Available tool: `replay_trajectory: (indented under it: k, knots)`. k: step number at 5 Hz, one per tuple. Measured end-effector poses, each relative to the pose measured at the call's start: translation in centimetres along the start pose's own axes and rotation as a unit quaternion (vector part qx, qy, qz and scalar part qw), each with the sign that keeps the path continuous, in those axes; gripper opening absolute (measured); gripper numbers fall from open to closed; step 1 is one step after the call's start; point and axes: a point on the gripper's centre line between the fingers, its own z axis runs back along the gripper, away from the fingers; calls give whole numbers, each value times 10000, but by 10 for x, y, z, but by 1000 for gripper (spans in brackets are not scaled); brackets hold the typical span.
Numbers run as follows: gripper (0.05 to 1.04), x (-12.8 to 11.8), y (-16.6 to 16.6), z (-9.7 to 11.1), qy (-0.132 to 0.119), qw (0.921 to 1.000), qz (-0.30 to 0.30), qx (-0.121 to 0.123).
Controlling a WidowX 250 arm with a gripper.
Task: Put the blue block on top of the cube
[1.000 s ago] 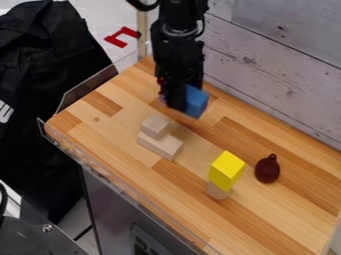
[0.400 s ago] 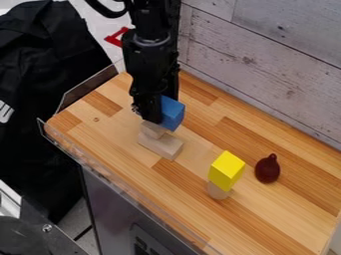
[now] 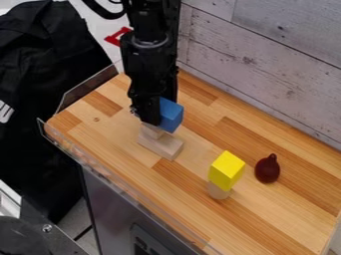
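"How is the block (image 3: pixel 171 115) looking?"

"It's showing plain blue faces and straight edges. The gripper (image 3: pixel 160 118) is pinching it, over by the cube (image 3: pixel 152 130). I'm not managing to tell whether they're touching."

"And the cube?"

"It's resting on a pale slab (image 3: pixel 162 145)."

"Any writing?"

"White print (image 3: pixel 5 112) is showing on the black cloth (image 3: pixel 47 64), left."

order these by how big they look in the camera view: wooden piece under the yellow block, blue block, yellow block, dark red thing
1. Yellow block
2. Blue block and dark red thing: unsure, blue is partly hidden
3. Wooden piece
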Motion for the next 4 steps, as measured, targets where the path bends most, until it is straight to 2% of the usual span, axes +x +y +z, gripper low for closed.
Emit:
replay_trajectory:
  k: [3, 4]
  knots:
    - [581, 5, 1, -4, 116, 9999, 33, 41]
    - [651, 7, 1, -5, 127, 9999, 38, 49]
